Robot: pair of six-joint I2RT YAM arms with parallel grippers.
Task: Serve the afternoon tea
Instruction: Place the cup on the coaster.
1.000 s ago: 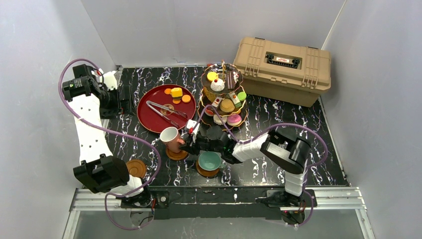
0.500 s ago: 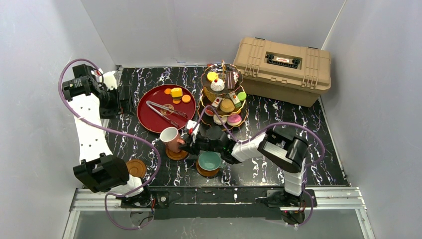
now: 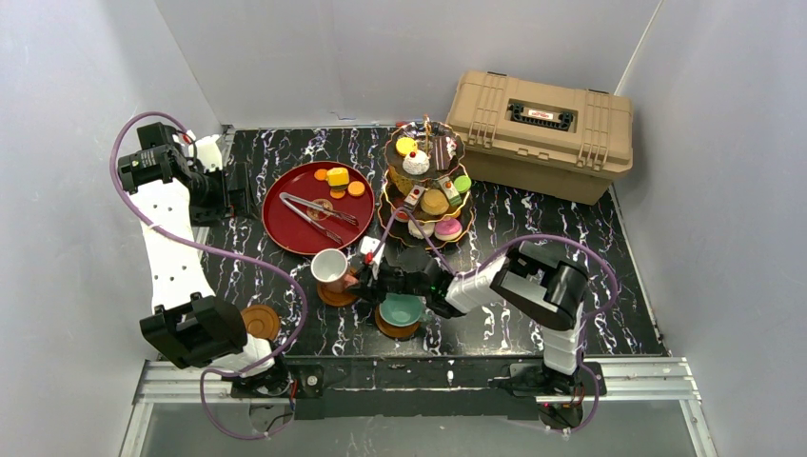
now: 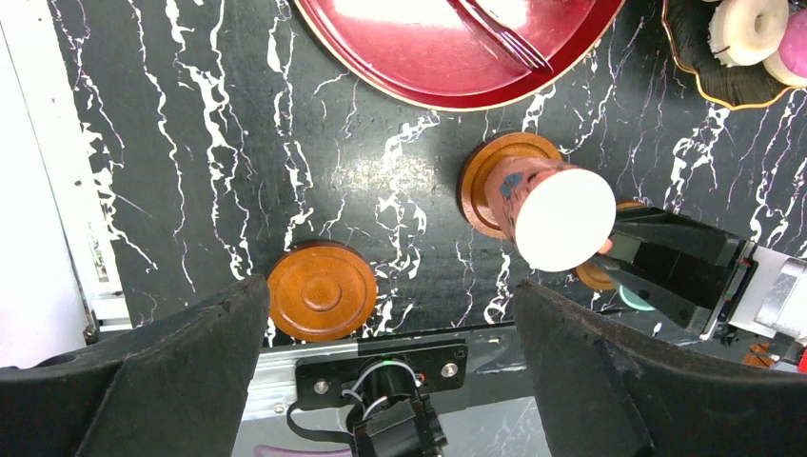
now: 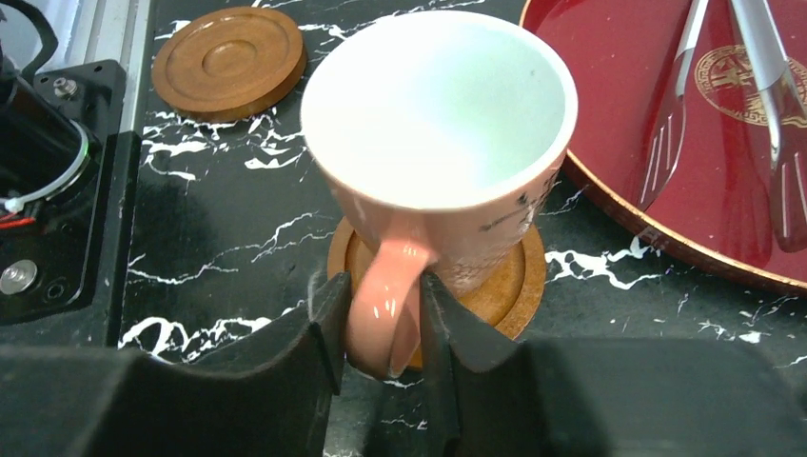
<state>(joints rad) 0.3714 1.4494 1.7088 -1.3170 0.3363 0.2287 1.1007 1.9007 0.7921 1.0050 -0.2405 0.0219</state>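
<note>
Three stand tiers (image 3: 445,152) with colourful pastries (image 3: 416,162)

At the back of the marbled worktop (image 3: 571,238) we see the three-tier stand (image 3: 425,181), pastries (image 3: 416,162) on every tier, with the tan case (image 3: 542,133) just beside it. Left of the stand lies the red plate (image 3: 290,233), holding metal tongs (image 3: 316,211). Nearer us the pinkish cup (image 3: 330,266) sits on a saucer (image 3: 338,295) — the right arm (image 3: 495,276) reaches to it, jaws at its side, grip unclear. The teal cup (image 3: 401,307) stands on its own saucer (image 3: 392,332) just beside; a third saucer (image 3: 260,322) lies well apart, leftward.
</note>
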